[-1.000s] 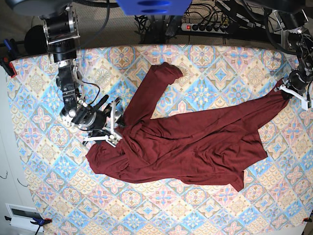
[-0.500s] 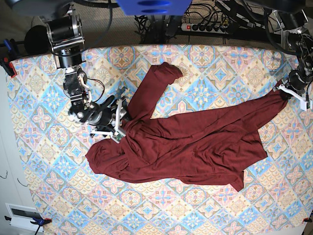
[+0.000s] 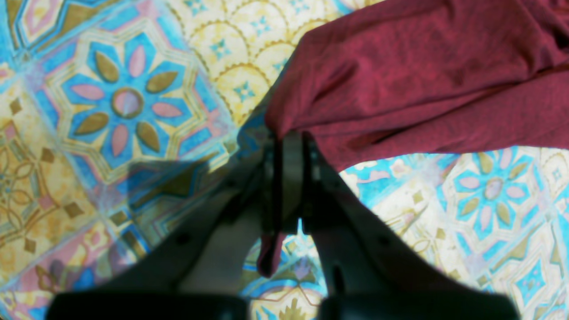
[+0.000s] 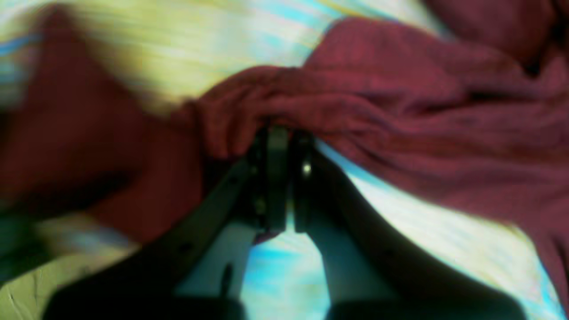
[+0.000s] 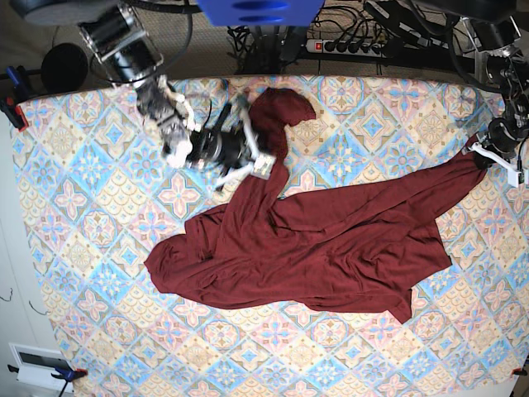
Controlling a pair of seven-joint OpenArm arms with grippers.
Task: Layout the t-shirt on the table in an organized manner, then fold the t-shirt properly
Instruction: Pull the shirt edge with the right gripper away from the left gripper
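Right claw [image 5: 263, 161] — now pinching t-shirt [image 5: 331, 240].

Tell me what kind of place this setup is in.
Probably a robotics lab or workshop, not a home. A table under a patterned cloth carries a maroon t-shirt worked by two robot arms; a power strip with tangled cables lies behind it, and clamps pin the cloth's edge.
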